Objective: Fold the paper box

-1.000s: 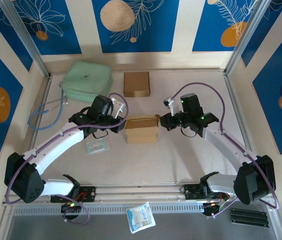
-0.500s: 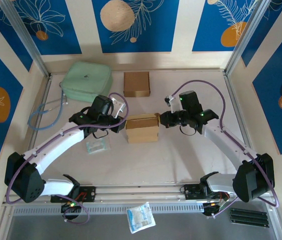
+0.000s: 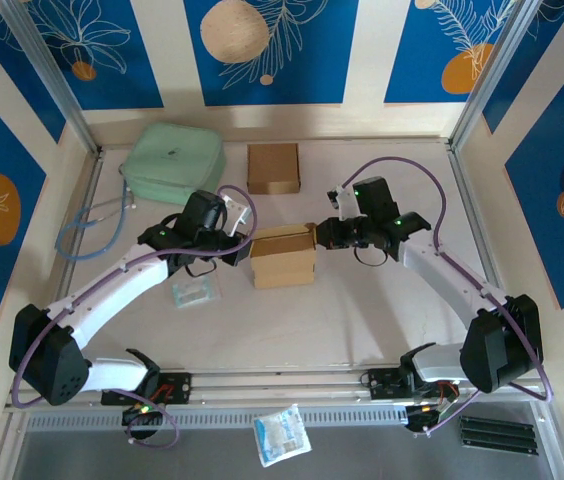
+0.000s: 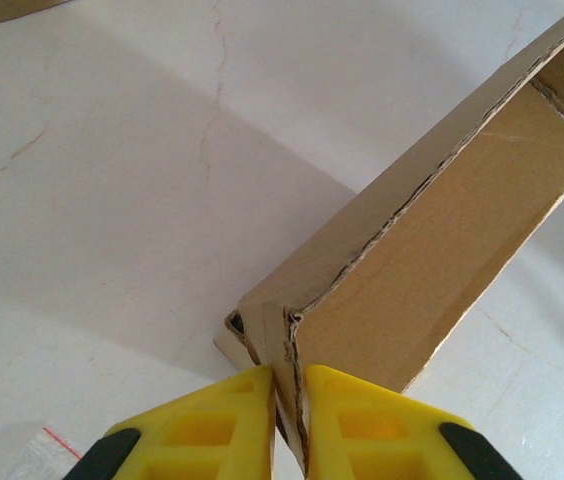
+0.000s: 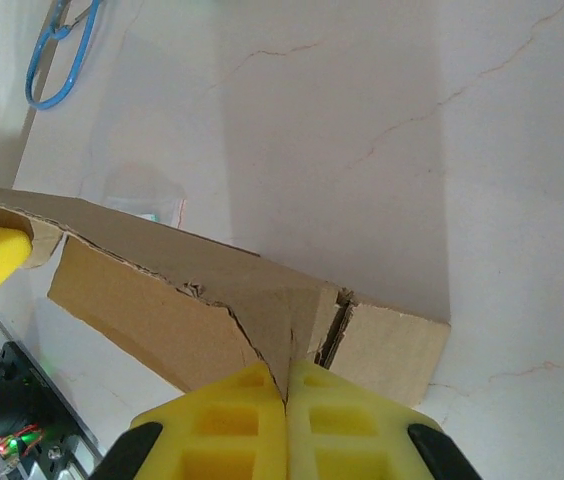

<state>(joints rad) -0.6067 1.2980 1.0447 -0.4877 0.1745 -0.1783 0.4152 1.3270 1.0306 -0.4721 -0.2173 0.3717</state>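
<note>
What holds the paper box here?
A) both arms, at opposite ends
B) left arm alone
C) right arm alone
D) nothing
A: the left gripper and right gripper each have jaws shut on a cardboard edge at opposite ends of the paper box.

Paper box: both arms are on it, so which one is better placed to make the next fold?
Right, probably. The right gripper pinches the paper box at the end where a flap hangs loose; the left gripper just anchors the tidier corner.
</note>
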